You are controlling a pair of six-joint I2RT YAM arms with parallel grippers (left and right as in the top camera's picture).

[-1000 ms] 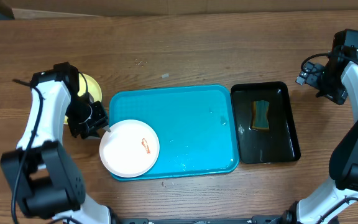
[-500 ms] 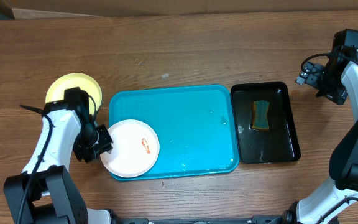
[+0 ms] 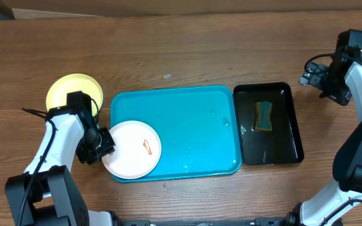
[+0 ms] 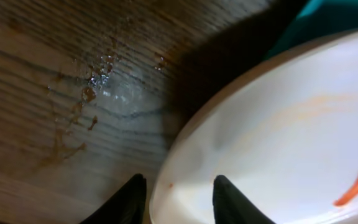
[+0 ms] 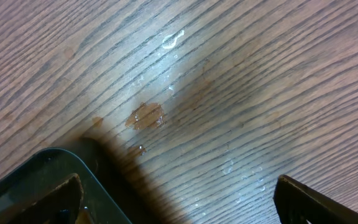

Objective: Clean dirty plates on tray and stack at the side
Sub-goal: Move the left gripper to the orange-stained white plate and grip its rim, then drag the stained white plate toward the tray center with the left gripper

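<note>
Left claw: the left gripper (image 3: pixel 100 143) sat at the left rim of the white plate (image 3: pixel 131 150), lower left of the overhead view.
Left claw state: in the wrist view its two fingers (image 4: pixel 126 200) straddled the plate's edge, one outside and one over the inner face. Whether they pinched it I cannot tell.
White plate: it lay on the lower-left corner of the tray (image 3: pixel 187 113), overhanging the tray's left edge. It bore an orange-red smear (image 3: pixel 147 147) right of centre.
Yellow-green plate (image 3: pixel 71 91): it rested on the table (image 3: pixel 200 50) at the left, just beyond the tray's upper-left corner and apart from the white plate.
Right claw: the right gripper (image 5: pixel 176 196) hung over bare wood at the upper right, jaws spread wide with nothing between them.
Black tray (image 3: pixel 291 147): it stood just right of the turquoise tray, with a sponge (image 3: pixel 264 116) inside its upper half.
Table by the plate: wet brownish specks (image 4: pixel 95 84) showed on the wood.
</note>
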